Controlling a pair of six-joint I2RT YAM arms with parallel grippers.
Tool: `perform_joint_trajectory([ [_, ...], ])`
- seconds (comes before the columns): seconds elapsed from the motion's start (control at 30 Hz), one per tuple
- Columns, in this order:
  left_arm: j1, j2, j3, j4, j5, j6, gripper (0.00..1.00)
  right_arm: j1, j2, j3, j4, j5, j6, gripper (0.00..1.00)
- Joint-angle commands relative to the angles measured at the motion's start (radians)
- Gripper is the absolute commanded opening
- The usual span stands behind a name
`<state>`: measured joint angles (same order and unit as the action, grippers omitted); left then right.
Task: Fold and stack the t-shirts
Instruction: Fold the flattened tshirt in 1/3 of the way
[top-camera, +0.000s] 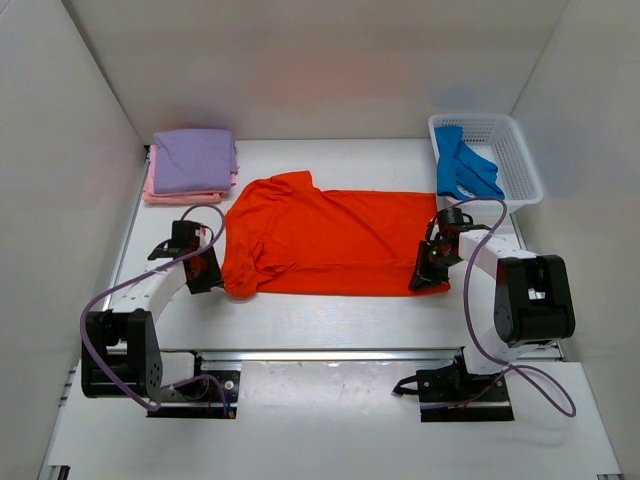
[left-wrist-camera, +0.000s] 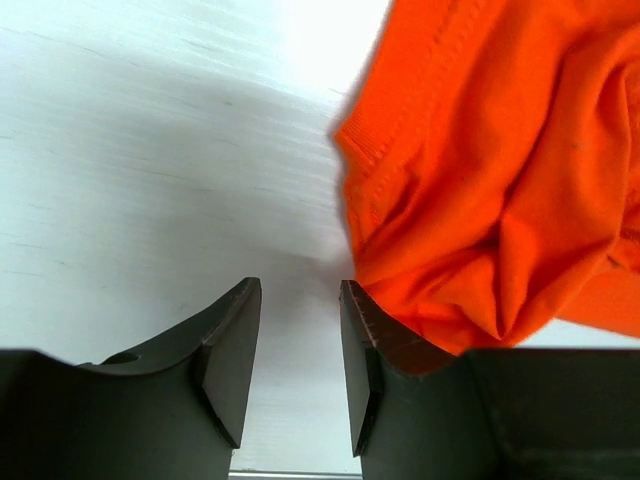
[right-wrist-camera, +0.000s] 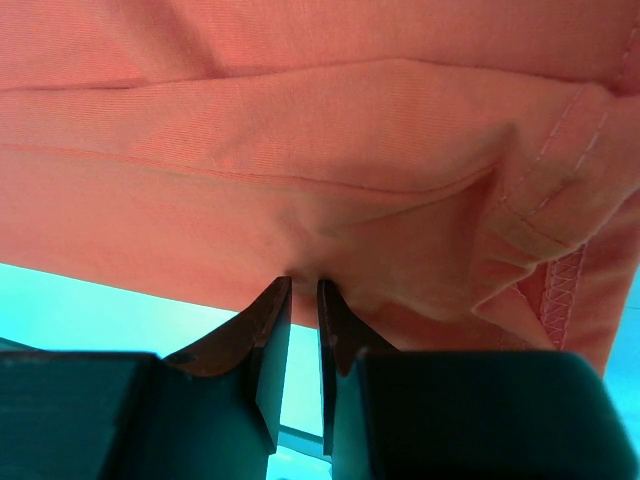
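One crumpled soft orange tee (top-camera: 330, 240): L gripper (left-wrist-camera: 300, 290) fingers (left-wrist-camera: 235, 340) apart beside it, R gripper (right-wrist-camera: 303, 287) pinching hem.

**A robotics laboratory test cell set up for cloth handling.**
A white table (top-camera: 330, 320) is boxed in on three sides by plain white panels (top-camera: 330, 60). Two small arms, the left arm (top-camera: 150, 290) and the right arm (top-camera: 500, 265), are mounted along an aluminium rail (top-camera: 340, 352) at its near edge, with lilac cables (top-camera: 470, 330) looping loose. Staged props lie on the table: an orange-red t-shirt (top-camera: 330, 240) spread flat and a white mesh basket (top-camera: 525, 165).
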<state>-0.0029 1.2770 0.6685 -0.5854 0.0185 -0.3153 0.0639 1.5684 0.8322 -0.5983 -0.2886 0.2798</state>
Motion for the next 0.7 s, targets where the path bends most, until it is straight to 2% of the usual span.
perform_joint_trajectory([
  [0.0,0.035,-0.027,0.020,0.035,-0.038,-0.004,0.49,-0.016,0.025,-0.019,0.006,0.100,-0.045,0.15],
  [0.13,0.046,-0.077,0.002,0.061,-0.026,-0.027,0.51,-0.019,0.027,-0.015,0.011,0.100,-0.045,0.15],
  [0.2,0.044,-0.094,-0.004,0.075,-0.034,-0.034,0.57,-0.018,0.028,-0.015,0.002,0.098,-0.039,0.15],
  [0.27,0.041,-0.081,-0.009,0.072,-0.026,-0.030,0.57,-0.022,0.027,-0.015,0.011,0.098,-0.044,0.15],
  [0.67,0.017,0.039,-0.053,0.107,-0.006,-0.050,0.52,-0.024,0.025,-0.015,0.011,0.105,-0.047,0.15],
])
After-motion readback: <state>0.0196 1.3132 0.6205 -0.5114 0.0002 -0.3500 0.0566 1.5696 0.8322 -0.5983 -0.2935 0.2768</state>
